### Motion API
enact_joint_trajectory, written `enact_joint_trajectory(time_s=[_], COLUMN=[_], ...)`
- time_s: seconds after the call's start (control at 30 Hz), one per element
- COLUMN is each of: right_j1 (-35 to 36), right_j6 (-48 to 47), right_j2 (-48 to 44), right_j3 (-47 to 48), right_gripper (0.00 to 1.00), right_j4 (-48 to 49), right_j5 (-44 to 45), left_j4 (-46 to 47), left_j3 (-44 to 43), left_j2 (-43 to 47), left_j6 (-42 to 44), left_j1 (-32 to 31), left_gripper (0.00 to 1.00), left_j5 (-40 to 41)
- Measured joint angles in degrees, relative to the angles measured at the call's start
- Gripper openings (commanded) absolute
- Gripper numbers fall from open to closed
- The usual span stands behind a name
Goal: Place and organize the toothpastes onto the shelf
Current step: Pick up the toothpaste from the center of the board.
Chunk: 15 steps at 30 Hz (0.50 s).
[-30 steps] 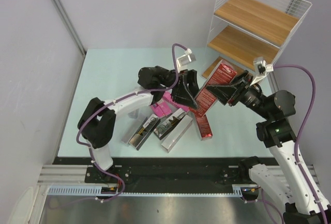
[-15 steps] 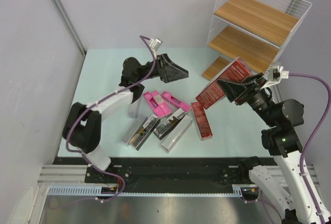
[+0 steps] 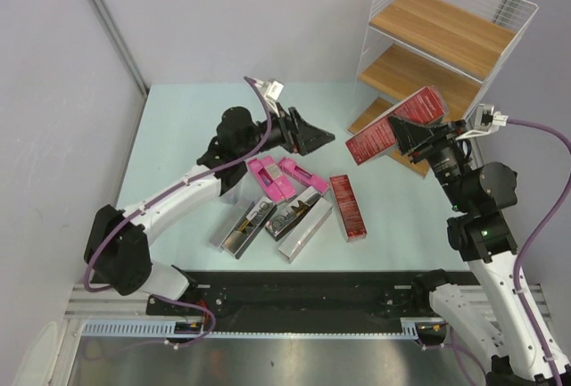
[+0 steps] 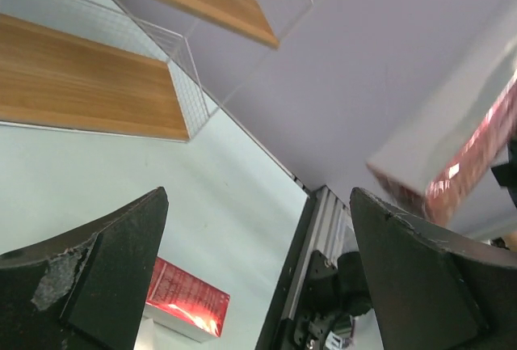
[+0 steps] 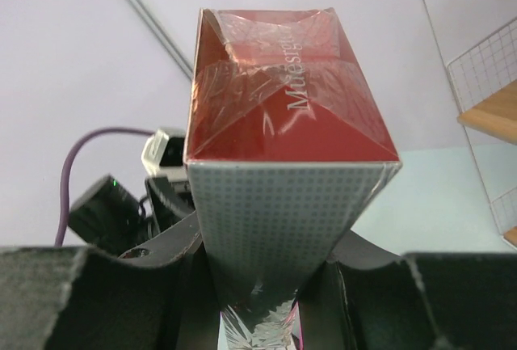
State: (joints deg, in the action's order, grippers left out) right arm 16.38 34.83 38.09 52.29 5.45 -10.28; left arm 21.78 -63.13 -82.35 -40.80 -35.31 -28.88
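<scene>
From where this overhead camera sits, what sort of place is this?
Probably a robotics lab test cell: two robot arms mounted at a pale green table, bare grey panel walls, a wire shelf and loose toothpaste cartons as props.

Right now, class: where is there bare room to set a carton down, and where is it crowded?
Bare: the shelf's top board and middle board; the table's far left corner, beyond the left arm. Crowded: the table's near middle, where pink cartons, silver cartons and a dark red carton lie close.

White links [image 3: 501, 283], black joints [image 3: 486, 185], purple cables [image 3: 526, 125]; left hand [image 3: 323, 140], right hand [image 3: 409, 136] black.
</scene>
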Motion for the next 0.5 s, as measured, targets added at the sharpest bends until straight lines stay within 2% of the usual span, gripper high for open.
enact_joint_trajectory(time_s=[0.3,0.5], right_j1=[-0.13,-0.42], right_j6=[5.86,8.66], right_j2=[5.05,6.58], right_j3=[0.00,0.00], right_gripper=[0.27,0.27], right_j4=[7.45,11.32], right_j5=[0.11,-2.82], left_j4=[15.45,20.79], left_j3=[1.81,1.29], left_j2=[-0.22,-1.16], left_j6=[0.42,0.44], left_j1=[-5.84,-8.33], left_gripper=[1.00,0.96], left_j5=[-10.95,-15.96])
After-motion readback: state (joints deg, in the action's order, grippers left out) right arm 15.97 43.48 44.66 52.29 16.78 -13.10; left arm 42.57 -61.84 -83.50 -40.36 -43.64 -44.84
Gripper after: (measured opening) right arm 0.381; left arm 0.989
